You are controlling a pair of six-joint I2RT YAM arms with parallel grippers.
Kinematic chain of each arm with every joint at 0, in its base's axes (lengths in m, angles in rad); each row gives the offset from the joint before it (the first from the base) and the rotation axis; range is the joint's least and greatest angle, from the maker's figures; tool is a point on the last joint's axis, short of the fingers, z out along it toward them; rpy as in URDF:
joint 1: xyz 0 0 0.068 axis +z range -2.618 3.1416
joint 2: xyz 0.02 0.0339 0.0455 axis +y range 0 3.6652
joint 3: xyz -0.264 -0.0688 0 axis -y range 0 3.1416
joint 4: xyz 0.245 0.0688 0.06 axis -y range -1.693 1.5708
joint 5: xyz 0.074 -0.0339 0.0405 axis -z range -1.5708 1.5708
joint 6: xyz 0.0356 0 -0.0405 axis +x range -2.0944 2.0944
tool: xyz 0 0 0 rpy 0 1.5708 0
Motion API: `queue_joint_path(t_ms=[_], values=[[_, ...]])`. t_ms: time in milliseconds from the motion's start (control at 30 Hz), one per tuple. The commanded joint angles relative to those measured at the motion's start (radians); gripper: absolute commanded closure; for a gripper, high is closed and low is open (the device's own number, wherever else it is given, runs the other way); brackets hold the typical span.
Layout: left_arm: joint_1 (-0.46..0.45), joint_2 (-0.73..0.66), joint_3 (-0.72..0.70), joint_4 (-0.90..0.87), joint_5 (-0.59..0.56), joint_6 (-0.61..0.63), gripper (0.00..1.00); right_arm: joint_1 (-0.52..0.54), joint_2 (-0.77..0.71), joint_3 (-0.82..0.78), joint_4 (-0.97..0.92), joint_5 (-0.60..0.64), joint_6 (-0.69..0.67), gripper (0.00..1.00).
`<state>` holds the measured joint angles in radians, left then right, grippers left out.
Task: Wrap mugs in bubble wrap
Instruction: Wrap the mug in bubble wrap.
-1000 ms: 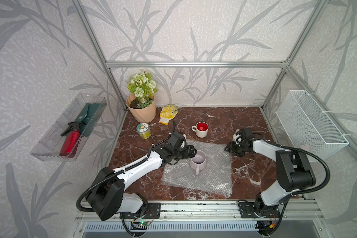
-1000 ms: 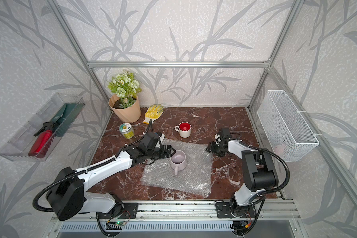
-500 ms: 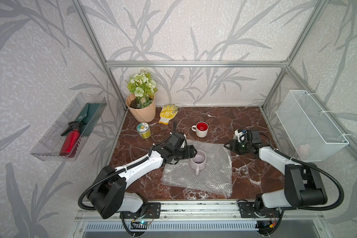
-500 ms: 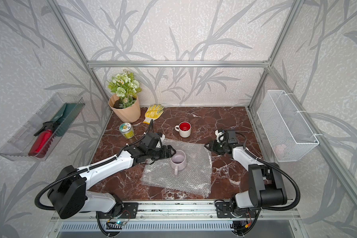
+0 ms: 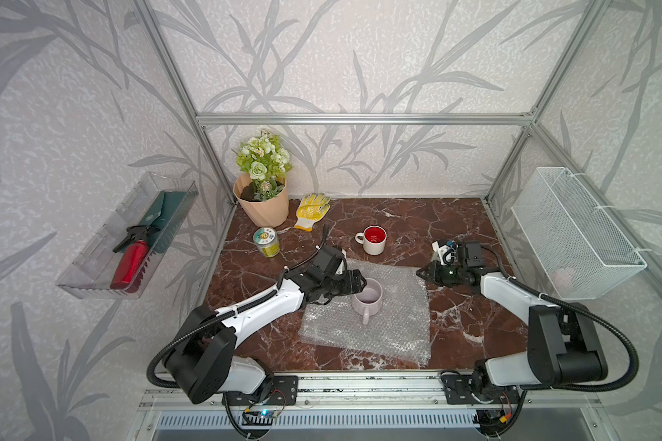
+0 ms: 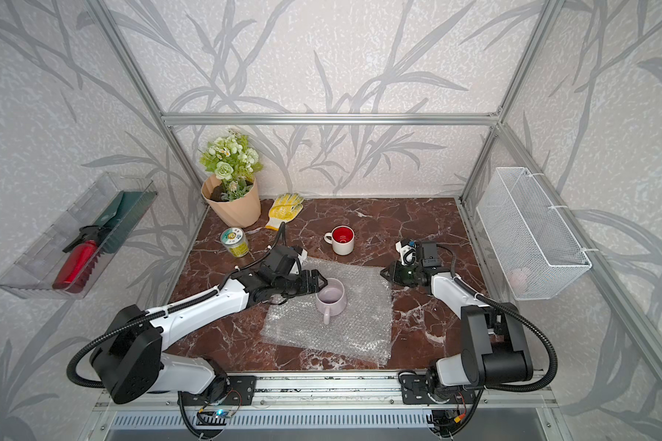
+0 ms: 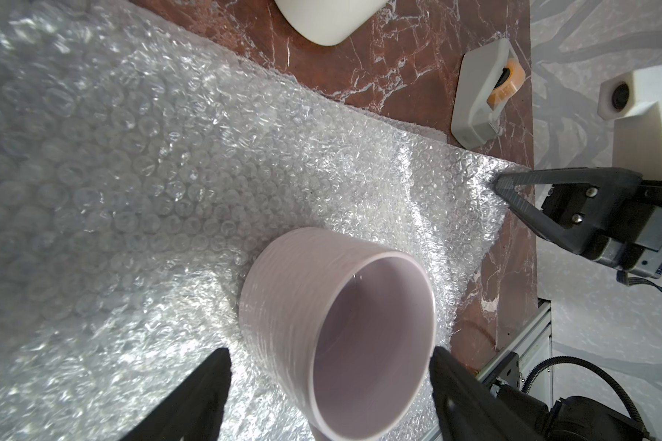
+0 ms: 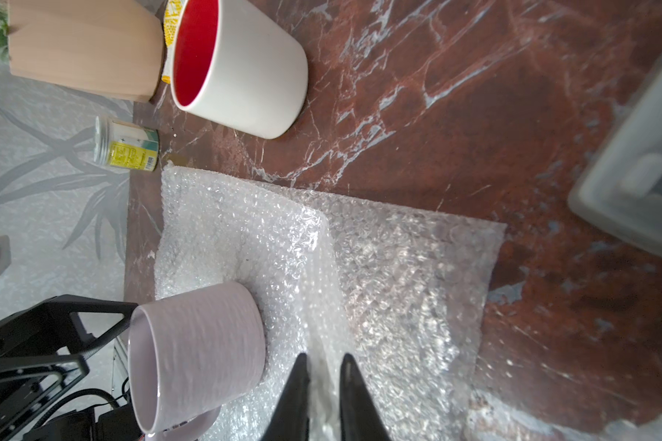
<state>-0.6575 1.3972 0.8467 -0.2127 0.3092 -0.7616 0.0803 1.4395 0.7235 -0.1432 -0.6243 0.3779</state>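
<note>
Both top views: lilac mug [image 5: 367, 301] upright, handle toward the robot, on the far half of the bubble wrap [image 5: 392, 328], which lies flat mid-bench [image 5: 455, 221]. The white mug [image 5: 374, 240] w/ red inside stands bare on the bench just beyond the sheet, unwrapped. L fingers [image 5: 354, 282] sit at the lilac mug's far-left side; R fingers [image 5: 425, 272] at the sheet's far-right corner. Left wrist view: L fingers [image 7: 203, 397] spread wide, one each side of the lilac mug [image 7: 337, 336], a gap showing on one side, so no grip as I read it. Across the sheet the R fingers [image 7: 511, 189] bite the wrap's corner. Right wrist view: R fingers [image 8: 295, 397] pressed together w/ a fold of bubble wrap [image 8: 398, 275] pinched btwn them. Handling, my guess: wrap is light, limp, slick. It holds only by an edge or corner pinch, will sag and drag, and could tug the mug along, so needs a slow lift-over. Mug is stiff, heavyish, glazed so slippery, chips if tipped; best steadied across the body or rim, not by handle. L fingers prob. should brace it while the corner folds over.
</note>
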Motion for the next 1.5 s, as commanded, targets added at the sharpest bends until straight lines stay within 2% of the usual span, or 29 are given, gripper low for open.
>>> queue_joint_path(t_ms=[0, 33, 200, 300, 367, 667, 900, 1067, 1300, 1467], values=[[-0.004, 0.004, -0.013, 0.011, 0.007, -0.005, 0.17, -0.002, 0.026, 0.058, -0.025, 0.036, -0.025, 0.97], [-0.004, 0.005, -0.012, 0.010, 0.007, -0.007, 0.17, -0.001, 0.038, 0.075, -0.025, 0.042, -0.028, 1.00], [-0.005, 0.006, -0.011, 0.010, 0.016, -0.005, 0.17, -0.002, 0.105, 0.170, -0.042, 0.075, -0.038, 1.00], [-0.006, 0.011, -0.013, 0.006, 0.021, -0.003, 0.19, -0.002, 0.137, 0.222, -0.056, 0.091, -0.047, 1.00], [-0.008, 0.014, -0.016, 0.006, 0.025, -0.002, 0.26, -0.001, 0.151, 0.243, -0.061, 0.069, -0.048, 1.00], [-0.024, 0.027, -0.041, 0.047, 0.044, -0.017, 0.30, 0.045, 0.071, 0.214, -0.074, 0.016, -0.054, 1.00], [-0.033, 0.052, -0.041, 0.055, 0.049, -0.020, 0.39, 0.165, -0.072, 0.201, -0.135, -0.003, -0.037, 1.00], [-0.034, 0.057, -0.045, 0.069, 0.049, -0.026, 0.42, 0.261, -0.137, 0.205, -0.165, 0.000, -0.007, 1.00], [-0.037, 0.066, -0.040, 0.074, 0.050, -0.031, 0.43, 0.405, -0.162, 0.176, -0.126, -0.011, 0.064, 1.00], [-0.037, 0.043, -0.048, 0.067, 0.031, -0.045, 0.50, 0.488, -0.144, 0.149, -0.091, 0.010, 0.092, 1.00]])
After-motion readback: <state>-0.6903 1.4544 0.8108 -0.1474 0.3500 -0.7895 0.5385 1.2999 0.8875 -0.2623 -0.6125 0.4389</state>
